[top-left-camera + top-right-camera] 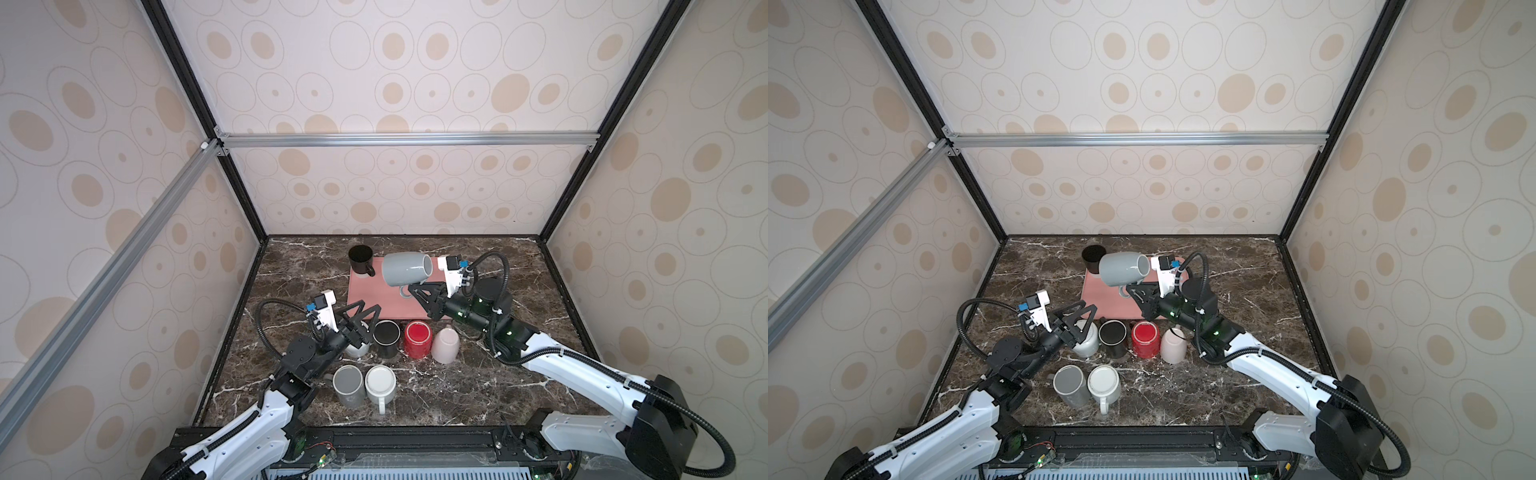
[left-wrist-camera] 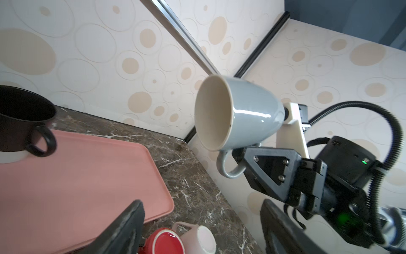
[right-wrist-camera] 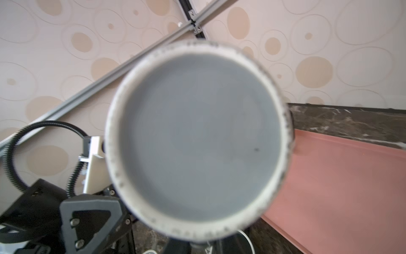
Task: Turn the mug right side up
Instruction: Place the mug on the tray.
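Right gripper [image 1: 414, 289] is clamping the handle [image 2: 229, 168] of the grey mug [image 1: 405, 269]. The mug is hanging on its side above the pink tray [image 1: 370, 305], mouth pointing toward the left arm, base facing the right wrist camera.

Left gripper [image 1: 368, 312] is sitting spread, nothing between its fingers [image 2: 124, 226], over the row of mugs [image 1: 386, 337].

I'm judging the mug to be glazed ceramic: stiff, fairly heavy, slick, easy to chip. A handle-only grip may be letting it swing, so I'm favouring a slow wrist roll and a low, gentle set-down.
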Controlling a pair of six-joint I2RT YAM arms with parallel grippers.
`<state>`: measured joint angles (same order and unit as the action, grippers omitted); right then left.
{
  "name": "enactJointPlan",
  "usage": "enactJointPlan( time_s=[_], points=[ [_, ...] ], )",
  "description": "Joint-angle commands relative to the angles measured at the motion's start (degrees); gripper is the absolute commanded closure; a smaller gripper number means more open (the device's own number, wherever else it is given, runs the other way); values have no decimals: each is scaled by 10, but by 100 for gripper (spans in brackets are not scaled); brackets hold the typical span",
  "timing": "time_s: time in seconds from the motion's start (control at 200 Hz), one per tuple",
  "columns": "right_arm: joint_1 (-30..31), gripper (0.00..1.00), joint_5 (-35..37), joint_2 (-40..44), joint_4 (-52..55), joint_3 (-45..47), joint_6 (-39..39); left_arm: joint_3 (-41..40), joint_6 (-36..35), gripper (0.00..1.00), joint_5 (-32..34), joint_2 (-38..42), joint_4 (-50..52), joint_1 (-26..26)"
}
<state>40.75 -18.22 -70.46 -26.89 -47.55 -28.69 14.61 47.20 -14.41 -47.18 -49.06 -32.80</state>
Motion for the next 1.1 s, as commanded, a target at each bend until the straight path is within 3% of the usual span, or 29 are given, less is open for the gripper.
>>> enactJointPlan(
  time_s=[0.0, 0.225, 0.635, 0.815, 1.095],
  points=[
    [-1, 100, -85, -8, -163, -27, -50, 23, 22, 18, -56, -12, -107, 2],
    [3, 100, -151, -23, -210, -25, -92, 26, 31, 14, -91, -28, -188, 1],
    [33, 100, -177, -45, -224, -28, -98, 41, 52, 31, -112, -54, -226, 1],
    [41, 100, -180, -56, -231, -28, -101, 44, 53, 45, -114, -57, -225, 2],
    [42, 100, -175, -62, -253, -24, -115, 42, 55, 54, -112, -62, -222, 1]
  ],
)
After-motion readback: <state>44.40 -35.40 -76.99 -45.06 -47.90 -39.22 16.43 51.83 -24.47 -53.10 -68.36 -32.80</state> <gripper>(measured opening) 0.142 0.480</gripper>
